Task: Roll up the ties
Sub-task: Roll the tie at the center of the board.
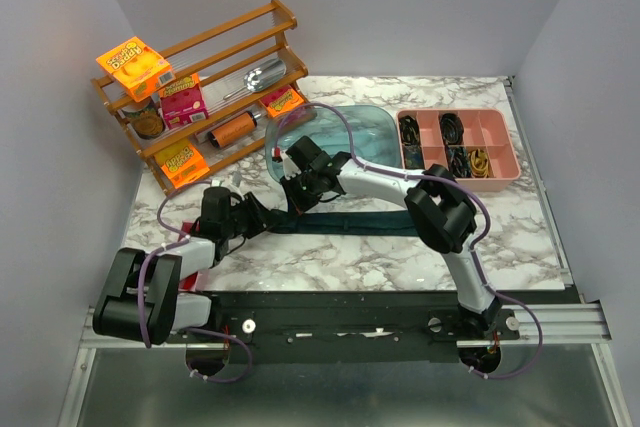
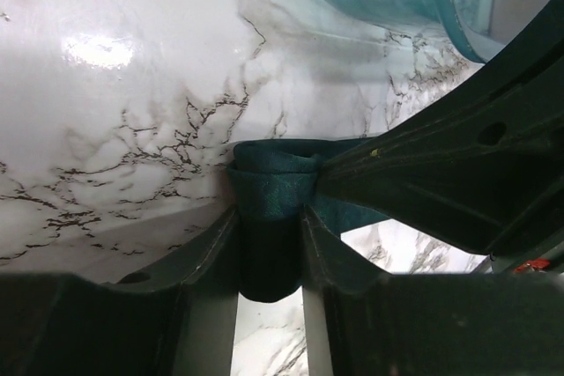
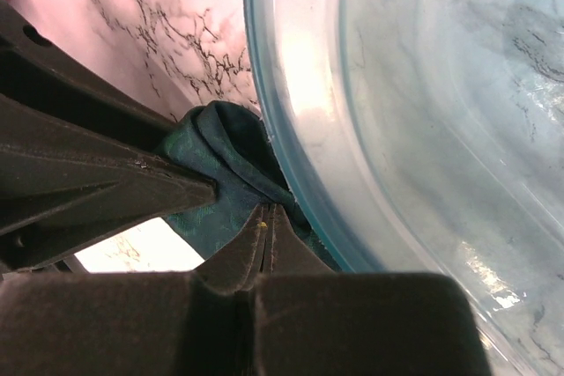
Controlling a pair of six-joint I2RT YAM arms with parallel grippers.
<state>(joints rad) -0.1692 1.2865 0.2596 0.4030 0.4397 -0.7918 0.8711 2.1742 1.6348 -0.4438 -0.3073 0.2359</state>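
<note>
Your tie (image 1: 370, 223) lies flat across the middle of the bench (image 1: 380, 262), a dark teal strip running parallel to the near edge, with its left end gathered up where the two tools meet. The left tool (image 1: 268, 222) comes in low from the left edge. In its wrist view the tool (image 2: 271, 253) is part closed, and the folded end of the tie (image 2: 273, 200) sits between the fingers (image 2: 220, 244), pressed on both sides. The right tool (image 1: 293, 205) reaches down from the far side onto the same bunch. In its wrist view the fingers (image 3: 273, 248) are drawn together to a thin seam, with the fabric (image 3: 220, 151) pinched at their tips. The two tools crowd each other, and the right one fills the right half of the left wrist view, just beside the fold. Mind the translucent blue tub (image 1: 350, 132), which stands toward the far edge directly behind the right tool. Its rim (image 3: 282, 112) is a little clear of the bunched fabric. A pink divided tray (image 1: 492, 132) sits in the far right corner, well apart from the tie. A wooden rack (image 1: 288, 21) fills the far left corner, holding an orange box (image 1: 133, 64), a pink box (image 1: 183, 102) and a metal scoop (image 1: 262, 77).
</note>
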